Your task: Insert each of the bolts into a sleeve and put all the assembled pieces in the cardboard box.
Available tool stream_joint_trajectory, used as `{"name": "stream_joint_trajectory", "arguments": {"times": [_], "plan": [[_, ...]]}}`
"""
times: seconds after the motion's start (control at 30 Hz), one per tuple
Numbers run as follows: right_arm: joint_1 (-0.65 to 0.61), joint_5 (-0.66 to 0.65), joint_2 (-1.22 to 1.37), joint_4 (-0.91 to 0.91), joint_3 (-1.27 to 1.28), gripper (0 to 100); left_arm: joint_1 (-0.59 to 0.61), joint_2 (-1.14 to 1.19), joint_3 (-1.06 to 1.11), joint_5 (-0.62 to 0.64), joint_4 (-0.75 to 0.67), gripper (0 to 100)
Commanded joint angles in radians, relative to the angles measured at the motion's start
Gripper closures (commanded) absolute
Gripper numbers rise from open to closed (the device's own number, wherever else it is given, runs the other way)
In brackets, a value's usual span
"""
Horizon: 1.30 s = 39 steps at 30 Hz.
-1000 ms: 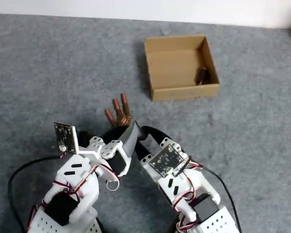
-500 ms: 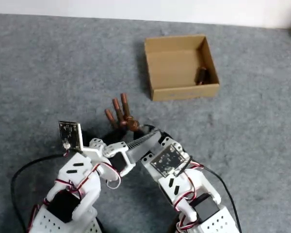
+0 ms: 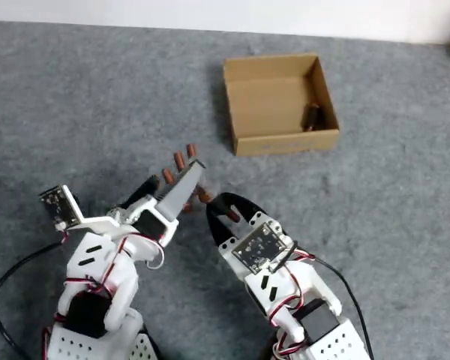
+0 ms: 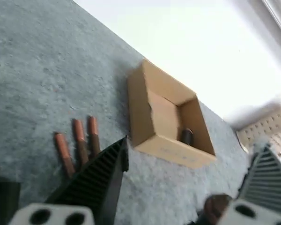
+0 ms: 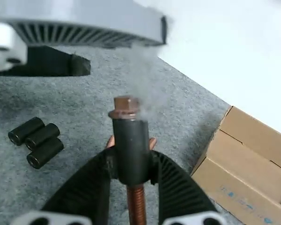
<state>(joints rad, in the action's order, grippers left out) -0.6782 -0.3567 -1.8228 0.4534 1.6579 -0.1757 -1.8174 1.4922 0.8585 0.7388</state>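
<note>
My right gripper [image 5: 131, 161] is shut on a black sleeve [image 5: 131, 140] held upright, with a copper bolt [image 5: 125, 107] through it. In the high view this gripper [image 3: 220, 211] sits mid-table with the piece's bolt head [image 3: 203, 196] at its tip. My left gripper [image 4: 192, 157] stands open, its fingers wide apart; in the high view one finger reaches over three loose copper bolts [image 3: 178, 160] lying side by side. Those bolts [image 4: 79, 143] lie on the carpet. Three black sleeves [image 5: 36, 142] lie together on the carpet.
The cardboard box [image 3: 285, 141] stands open at the back right of the grey carpet, with one dark assembled piece [image 3: 312, 116] in its right corner. The left wrist view shows the box [image 4: 152, 110] with that piece [image 4: 186, 136] inside.
The left arm has swung to the left, and its gripper has drawn off the held piece to a spot over the loose bolts. The right arm has kept still with the sleeve and bolt.
</note>
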Motion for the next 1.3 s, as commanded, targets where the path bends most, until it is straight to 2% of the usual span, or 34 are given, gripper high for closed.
{"name": "stream_joint_trajectory", "arguments": {"times": [0.0,0.13,0.2,0.37,0.47,0.53,0.67,0.8,0.93,1.27], "plan": [[0.001,0.006,-0.015,-0.036,-0.013,99.4,0.096,-0.010,-0.042,0.006,-0.003,62],[0.001,0.006,-0.015,-0.036,-0.012,99.4,0.151,-0.008,-0.002,0.002,-0.026,64],[0.001,0.006,-0.010,-0.036,-0.013,99.4,0.151,-0.008,0.036,0.000,-0.083,72],[0.035,0.005,-0.008,-0.036,-0.013,99.4,0.180,-0.008,0.139,-0.043,-0.290,100],[0.079,0.005,-0.007,-0.036,-0.013,99.4,0.229,-0.008,0.182,-0.044,-0.384,96],[0.116,0.005,-0.007,-0.036,-0.013,99.4,0.248,-0.008,0.194,-0.046,-0.396,99],[0.182,0.003,-0.005,-0.031,-0.035,99.4,0.252,-0.008,0.203,-0.057,-0.393,99],[0.271,0.009,0.068,-0.015,-0.162,99.4,0.252,-0.007,0.203,-0.180,-0.350,99],[0.318,0.009,0.372,-0.013,-0.380,99.4,0.248,-0.007,0.203,-0.241,-0.327,99],[0.444,0.005,1.461,0.005,-1.199,99.4,0.251,-0.007,0.203,-0.242,-0.325,99]]}}
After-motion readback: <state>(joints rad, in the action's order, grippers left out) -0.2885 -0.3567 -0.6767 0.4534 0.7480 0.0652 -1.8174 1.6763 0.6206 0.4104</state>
